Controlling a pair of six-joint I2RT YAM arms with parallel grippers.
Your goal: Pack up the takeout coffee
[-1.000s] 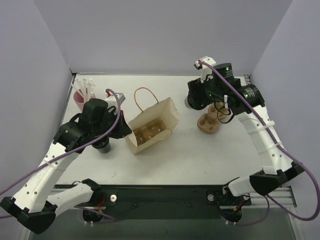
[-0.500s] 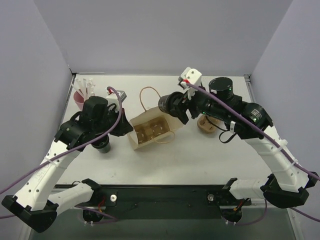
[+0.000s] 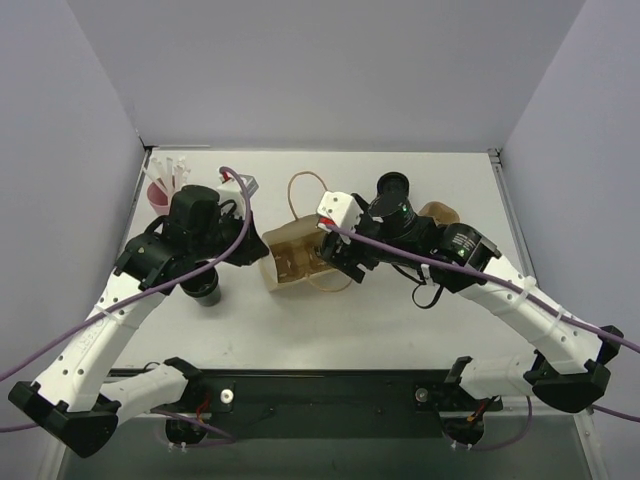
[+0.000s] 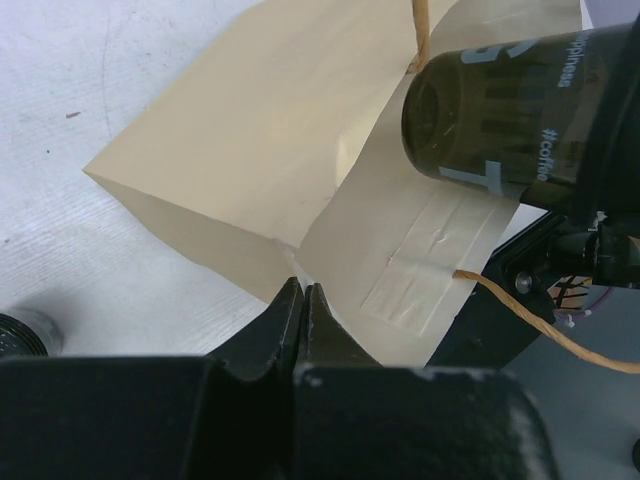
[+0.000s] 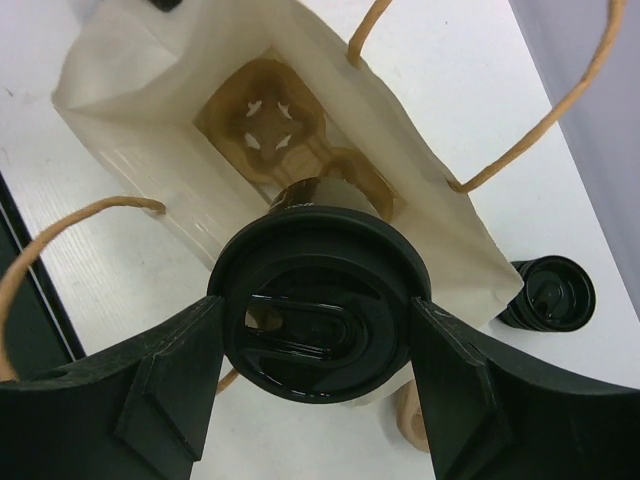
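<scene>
Right hand [image 5: 318, 345] clamps the small black lidded disposable cup [image 5: 318, 295] over the brown paper bag [image 5: 110, 90] (left hand [image 4: 300, 300] pinches its rim).

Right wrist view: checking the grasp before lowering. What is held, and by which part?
The takeout coffee, pinched by the right gripper across its lid, on opposite sides.

place: robot lab cell | evidence: plain walls [image 3: 320, 70] enclosing white table [image 3: 330, 320]
</scene>
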